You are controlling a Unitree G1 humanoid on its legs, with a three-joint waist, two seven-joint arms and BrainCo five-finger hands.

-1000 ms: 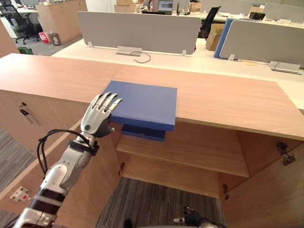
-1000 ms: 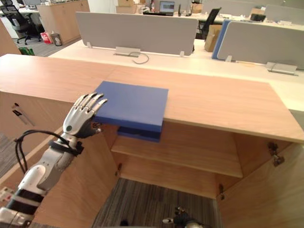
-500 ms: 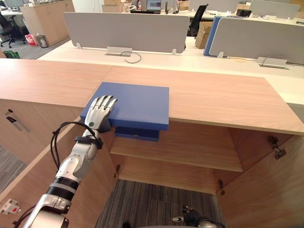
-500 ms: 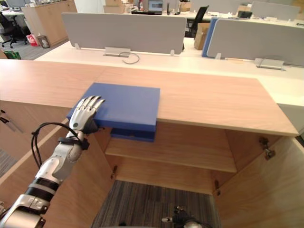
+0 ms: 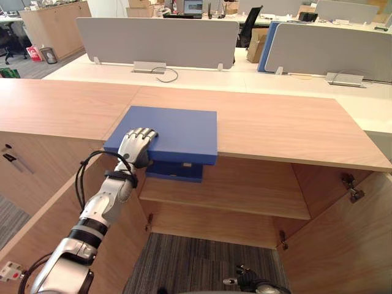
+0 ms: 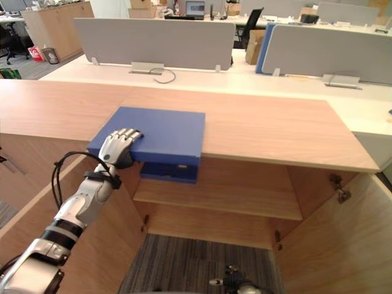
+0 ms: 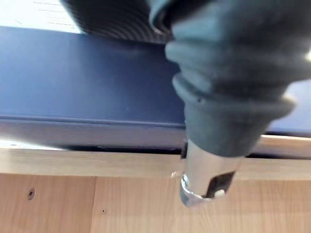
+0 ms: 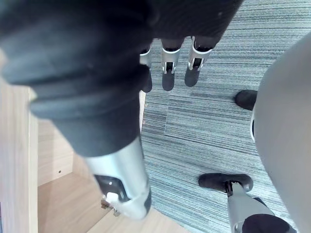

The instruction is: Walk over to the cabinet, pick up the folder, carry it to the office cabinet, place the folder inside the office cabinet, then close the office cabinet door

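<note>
Left eye view: left hand (image 5: 136,146) fingers, straight a moment ago, now curl over the flat blue rectangular folder (image 5: 177,128) at its near corner. The folder lies under them on the light wooden surface (image 5: 288,125), overhanging its edge. The grasp looks started; lift next. Right hand (image 8: 167,68) fingers hang relaxed.

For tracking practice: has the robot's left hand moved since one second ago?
Yes. The left hand moved from the flat blue folder's left edge onto its near-left corner.

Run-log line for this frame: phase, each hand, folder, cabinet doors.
phase: grasping | left hand: curled on folder, near-left corner | right hand: open, low over carpet | folder: flat on cabinet top | doors: open
</note>
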